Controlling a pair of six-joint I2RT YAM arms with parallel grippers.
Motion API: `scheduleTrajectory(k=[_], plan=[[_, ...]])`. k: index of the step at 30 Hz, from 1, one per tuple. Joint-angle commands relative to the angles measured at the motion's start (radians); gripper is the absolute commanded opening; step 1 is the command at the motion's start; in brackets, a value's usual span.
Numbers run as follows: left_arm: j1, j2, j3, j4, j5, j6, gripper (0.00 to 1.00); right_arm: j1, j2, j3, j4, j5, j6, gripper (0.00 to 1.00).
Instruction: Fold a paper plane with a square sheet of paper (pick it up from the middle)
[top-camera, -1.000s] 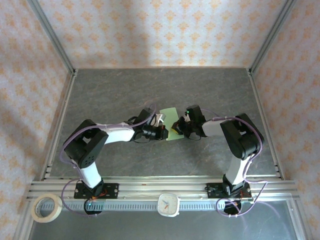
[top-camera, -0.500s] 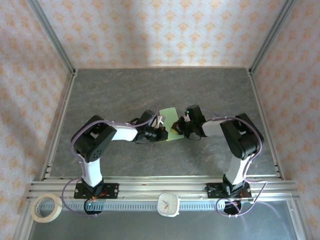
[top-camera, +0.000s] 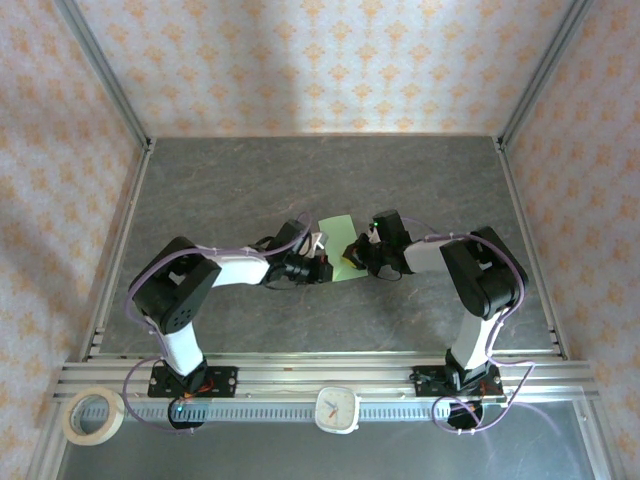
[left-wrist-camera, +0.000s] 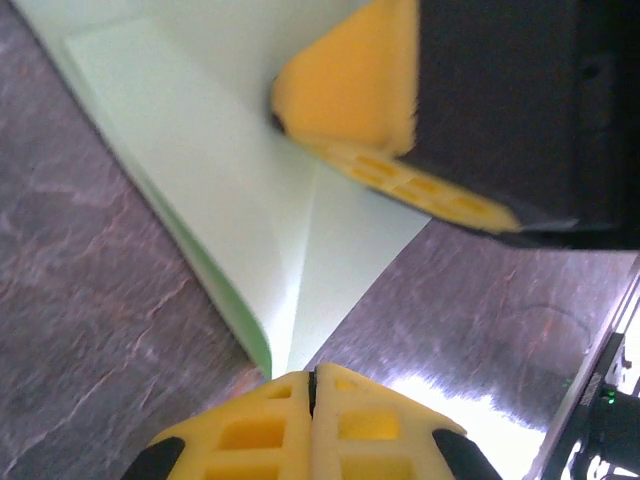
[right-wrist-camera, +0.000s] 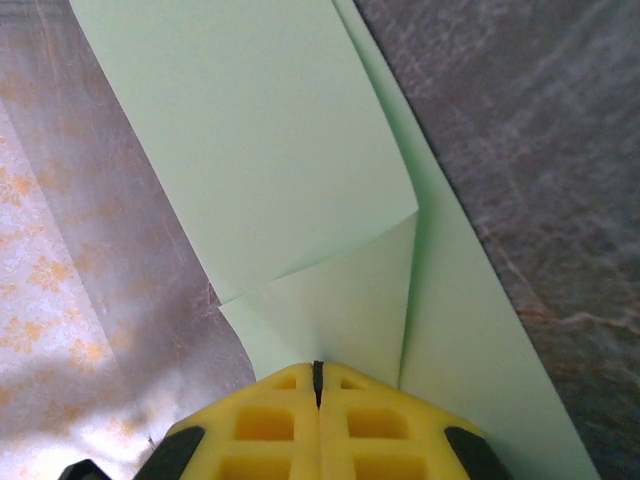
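Observation:
The square sheet of paper (top-camera: 338, 229), pale green, lies partly folded on the dark table between both grippers. It has turned-over flaps and a crease, not the dart shape of a paper plane. My left gripper (top-camera: 322, 264) is shut, and in the left wrist view its tips (left-wrist-camera: 312, 385) sit at a pointed corner of the paper (left-wrist-camera: 250, 230). My right gripper (top-camera: 358, 256) is shut too. Its tips (right-wrist-camera: 318, 368) rest on a folded flap of the paper (right-wrist-camera: 260, 150). Its yellow finger (left-wrist-camera: 350, 90) presses on the sheet in the left wrist view.
The dark stone-patterned table (top-camera: 250, 180) is bounded by metal frame rails and patterned walls. A roll of tape (top-camera: 93, 416) and a small clock (top-camera: 338, 408) lie on the near ledge, behind the arm bases.
The left arm's elbow swung inward and then back out. Both grippers stayed shut at the paper, which has barely shifted.

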Motion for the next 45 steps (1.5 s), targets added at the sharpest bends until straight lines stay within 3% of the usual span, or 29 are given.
scheduleTrajectory(k=[1, 9, 17, 24, 32, 36, 45], plan=[[0.006, 0.015, 0.054, 0.027, -0.003, -0.019, 0.00, -0.002, 0.063, -0.046, -0.141, 0.071, -0.005, 0.00], [0.006, 0.121, 0.088, 0.030, -0.058, -0.014, 0.00, -0.003, 0.067, -0.046, -0.125, 0.052, -0.001, 0.00], [0.007, 0.124, -0.013, -0.074, -0.147, 0.060, 0.00, -0.002, 0.012, -0.005, -0.127, 0.030, -0.011, 0.00], [0.007, 0.116, -0.065, -0.117, -0.113, 0.141, 0.00, 0.005, -0.071, 0.047, -0.150, 0.013, -0.031, 0.00], [0.006, 0.122, -0.037, -0.161, -0.119, 0.183, 0.00, 0.050, -0.054, 0.011, -0.138, 0.013, -0.039, 0.00], [0.007, 0.134, -0.028, -0.182, -0.128, 0.197, 0.00, 0.017, -0.017, 0.006, -0.164, 0.062, -0.058, 0.00], [0.006, 0.138, -0.040, -0.187, -0.147, 0.208, 0.00, -0.085, 0.009, 0.039, -0.153, 0.014, -0.087, 0.00]])
